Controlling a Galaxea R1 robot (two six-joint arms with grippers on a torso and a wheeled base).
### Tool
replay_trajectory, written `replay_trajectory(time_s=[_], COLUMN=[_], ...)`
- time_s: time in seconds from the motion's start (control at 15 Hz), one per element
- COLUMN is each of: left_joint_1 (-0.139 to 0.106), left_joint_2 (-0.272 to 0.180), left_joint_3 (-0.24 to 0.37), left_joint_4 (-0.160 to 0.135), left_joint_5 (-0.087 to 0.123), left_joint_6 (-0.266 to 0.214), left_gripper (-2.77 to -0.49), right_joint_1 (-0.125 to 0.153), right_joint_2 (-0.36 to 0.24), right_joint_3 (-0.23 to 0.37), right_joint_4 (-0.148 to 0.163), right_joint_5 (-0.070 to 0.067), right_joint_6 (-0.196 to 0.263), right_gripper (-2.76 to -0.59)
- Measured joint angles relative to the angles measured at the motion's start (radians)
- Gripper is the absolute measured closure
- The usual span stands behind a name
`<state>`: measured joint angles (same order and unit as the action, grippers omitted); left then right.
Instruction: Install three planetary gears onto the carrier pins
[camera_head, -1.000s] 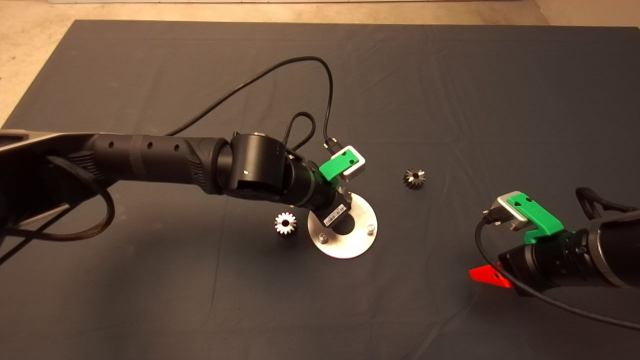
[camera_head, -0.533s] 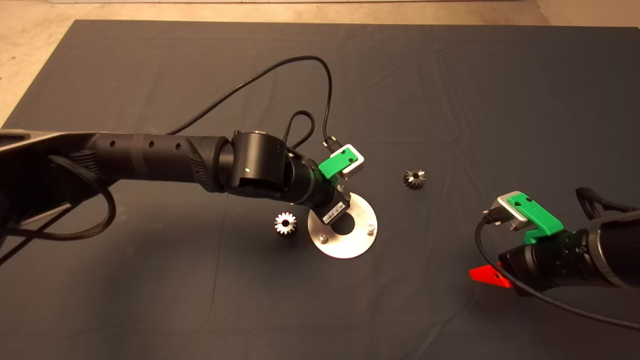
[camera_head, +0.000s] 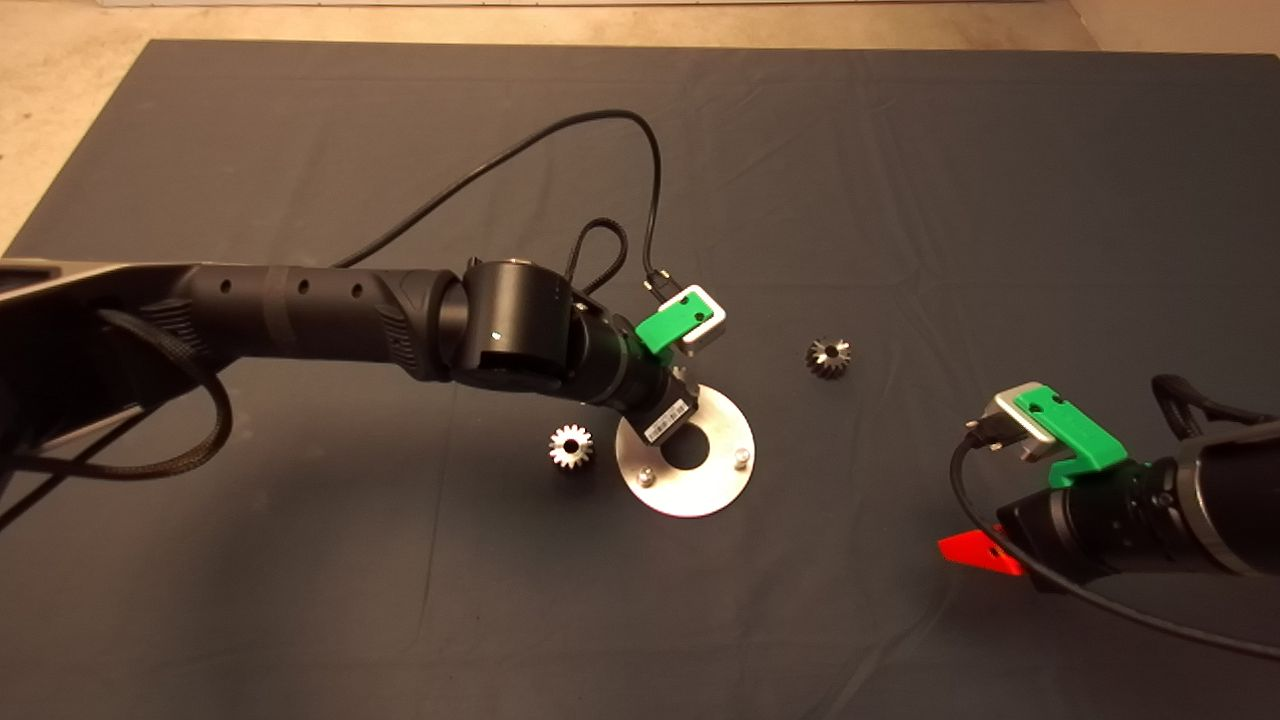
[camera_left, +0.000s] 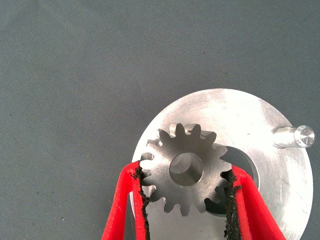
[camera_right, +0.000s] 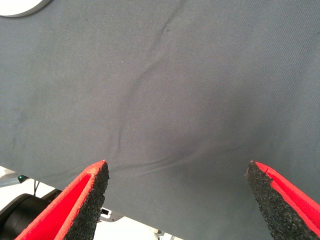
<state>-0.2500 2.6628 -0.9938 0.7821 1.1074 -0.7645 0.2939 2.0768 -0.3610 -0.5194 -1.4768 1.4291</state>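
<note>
Our left gripper (camera_left: 186, 197) pinched a gear (camera_left: 186, 170) by its teeth over the disc's (camera_head: 700, 490) 11 o'clock edge. We judged it best to centre the bore over a pin (camera_left: 295, 137) before lowering. We counted three gears, three pins. Our right gripper (camera_right: 177, 192) waited at 4 o'clock, spread wide, empty.

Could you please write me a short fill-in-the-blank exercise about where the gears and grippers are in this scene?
1. The left gripper has its jaws shut on a ____.
2. That gear is held over the round metal ____.
3. On the mat, ____ loose gears lie beside the disc.
4. The right gripper, waiting at the lower right edge, has its jaws ____.

Missing words: gear; disc; two; open
</note>
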Motion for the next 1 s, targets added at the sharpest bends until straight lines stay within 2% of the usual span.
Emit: replay_trajectory(time_s=[0.13,0.33,1.0], left_joint_1=[0.0,-0.004,-0.008], left_joint_2=[0.0,0.003,0.01], left_joint_3=[-0.003,-0.023,-0.03], left_joint_4=[0.0,0.001,0.0], left_joint_5=[-0.003,-0.02,-0.017], left_joint_6=[0.0,0.0,0.003], left_gripper=[-0.6,-0.6,-0.6], right_joint_1=[0.0,0.0,0.0], right_joint_2=[0.0,0.0,0.001], right_joint_3=[0.0,0.0,0.0], right_joint_4=[0.0,0.0,0.0], right_joint_5=[0.0,0.001,0.003], right_joint_6=[0.0,0.0,0.0], right_gripper=[-2.05,-2.05,-2.05])
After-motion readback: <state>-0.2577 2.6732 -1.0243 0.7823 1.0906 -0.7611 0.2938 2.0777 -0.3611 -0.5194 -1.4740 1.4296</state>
